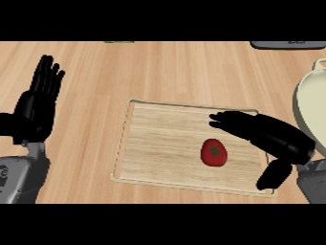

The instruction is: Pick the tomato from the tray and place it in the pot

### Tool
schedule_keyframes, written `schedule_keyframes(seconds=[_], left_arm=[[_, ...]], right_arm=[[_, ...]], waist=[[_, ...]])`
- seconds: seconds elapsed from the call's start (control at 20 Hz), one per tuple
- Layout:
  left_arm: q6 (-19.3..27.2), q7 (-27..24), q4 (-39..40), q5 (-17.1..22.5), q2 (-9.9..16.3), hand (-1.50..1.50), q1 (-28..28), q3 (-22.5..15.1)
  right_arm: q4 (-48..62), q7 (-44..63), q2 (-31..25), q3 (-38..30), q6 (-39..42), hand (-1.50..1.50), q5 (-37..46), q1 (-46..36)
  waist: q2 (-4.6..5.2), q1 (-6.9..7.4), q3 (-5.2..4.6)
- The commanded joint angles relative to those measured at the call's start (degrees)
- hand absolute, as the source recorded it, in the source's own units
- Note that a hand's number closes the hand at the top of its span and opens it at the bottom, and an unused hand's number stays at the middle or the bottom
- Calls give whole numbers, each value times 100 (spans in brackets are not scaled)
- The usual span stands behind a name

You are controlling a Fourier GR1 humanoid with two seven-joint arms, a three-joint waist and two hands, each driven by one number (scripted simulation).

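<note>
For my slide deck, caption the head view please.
Right hand open above the tomato on the wooden tray, pot at right, left hand resting.

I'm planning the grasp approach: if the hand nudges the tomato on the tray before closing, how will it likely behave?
The tomato looks rounded and egg-shaped, so a nudge would probably roll or spin it. Its skin looks smooth and glossy, so it may slip between fingers. The tray has only a low rim, which might stop a slow roll. The right hand is open just beside the tomato.
</note>
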Motion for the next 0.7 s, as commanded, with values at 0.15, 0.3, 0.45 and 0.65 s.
schedule_keyframes(seconds=[0.15,0.3,0.45,0.65], left_arm=[[-59,402,-61,-123,-82,0,-273,133],[-485,-141,146,66,12,0,201,350],[-161,374,-206,-137,-129,0,-101,266],[-503,224,-190,-3,-35,0,42,448]], right_arm=[[-76,-34,381,-75,-90,-150,737,353],[171,457,670,-73,97,-150,954,-157],[341,277,904,154,-317,-150,1470,269],[964,214,1472,263,-555,-150,1753,-15]], waist=[[-2,-15,0],[2,17,-2],[-1,2,0],[2,25,0]])
